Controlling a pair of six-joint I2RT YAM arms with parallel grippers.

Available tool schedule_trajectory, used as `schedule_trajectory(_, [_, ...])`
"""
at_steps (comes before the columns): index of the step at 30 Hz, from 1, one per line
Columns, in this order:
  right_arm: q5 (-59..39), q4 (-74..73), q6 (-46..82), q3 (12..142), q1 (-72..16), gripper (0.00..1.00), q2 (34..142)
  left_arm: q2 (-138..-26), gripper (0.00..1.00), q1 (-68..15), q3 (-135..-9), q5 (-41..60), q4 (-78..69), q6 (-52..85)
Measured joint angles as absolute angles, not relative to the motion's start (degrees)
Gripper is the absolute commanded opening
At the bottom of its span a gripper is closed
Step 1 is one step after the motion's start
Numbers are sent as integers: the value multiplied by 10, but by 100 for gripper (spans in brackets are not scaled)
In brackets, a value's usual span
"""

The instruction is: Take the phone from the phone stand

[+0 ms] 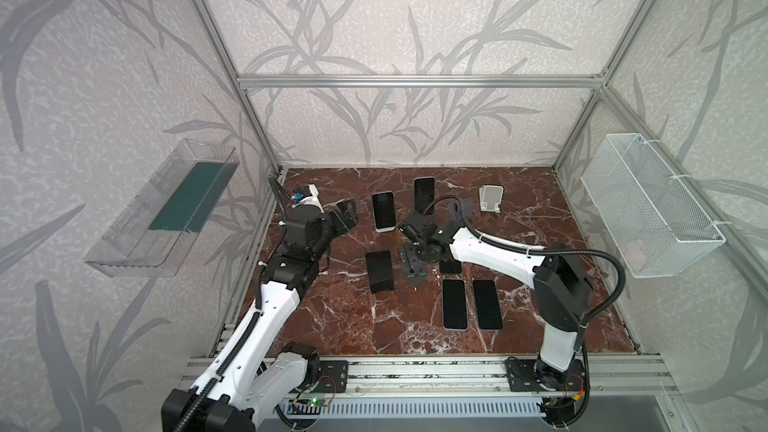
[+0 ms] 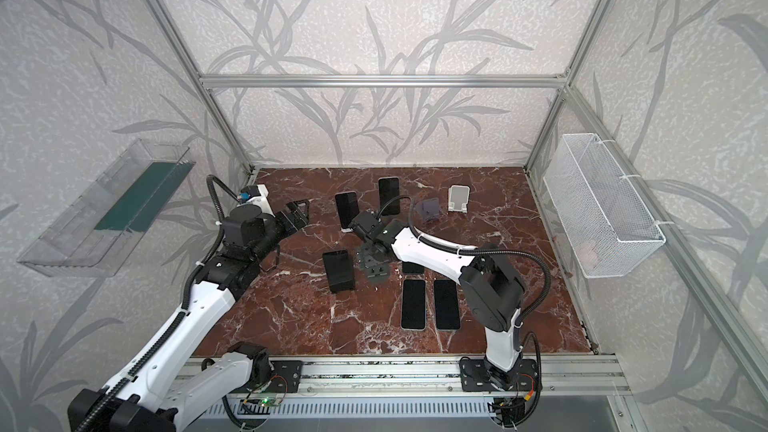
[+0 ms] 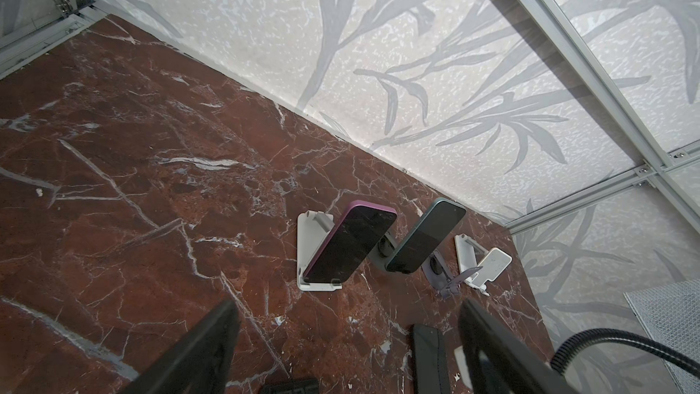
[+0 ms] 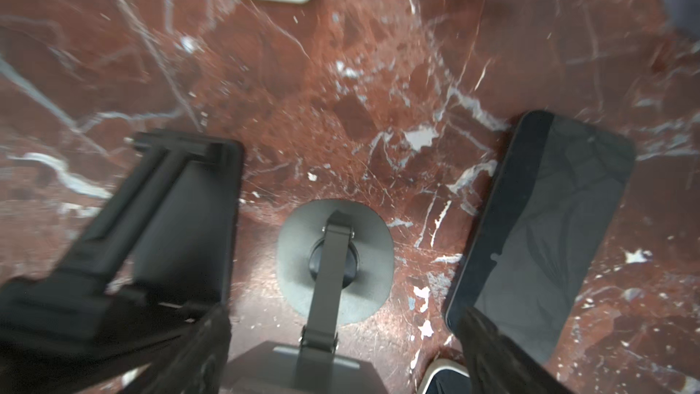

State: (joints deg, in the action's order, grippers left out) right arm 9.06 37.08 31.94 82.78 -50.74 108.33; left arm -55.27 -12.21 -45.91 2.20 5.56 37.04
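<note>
As the right gripper hangs over a gray stand with its jaws wide and gripping nothing, the stand's plate is bare and a dark phone lies flat on the marble table, just beside the stand's round base but not touching it. On the base's other side is a black stand, seen from behind; whether it carries a phone cannot be told from that angle. Toward the back wall, in the left wrist view, a purple phone leans on a white stand. Next to it a teal phone leans on another gray stand, with a small white stand bare just beyond. The left gripper is held above the table's left side, jaws apart and nothing between them, pointed toward those two propped phones. In both top views a pair of phones lies flat side by side near the table's front, close to the right arm.
</note>
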Motion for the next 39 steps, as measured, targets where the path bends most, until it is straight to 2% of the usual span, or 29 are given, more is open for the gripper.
schedule_trajectory(4, [86,371,320,828,-507,66,1087,-553,91,-122,-459,22,56,370])
schedule_trajectory(7, [85,369,319,828,-508,60,1087,-553,91,-122,-459,22,56,370])
schedule_trajectory(13, [98,366,302,814,-508,59,1066,-553,91,-122,-459,22,56,370])
schedule_trajectory(20, [145,365,259,800,-488,59,963,-552,91,-122,-459,33,55,374])
schedule_trajectory(23, [161,357,237,783,-441,59,916,-552,91,-122,-459,36,55,377])
schedule_trajectory(26, [160,337,223,746,-357,59,881,-553,91,-122,-459,42,53,380])
schedule_trajectory(32, [132,297,208,709,-194,59,897,-553,91,-122,-459,46,51,381])
schedule_trajectory(39, [57,272,184,724,-154,58,978,-555,91,-122,-459,45,51,381])
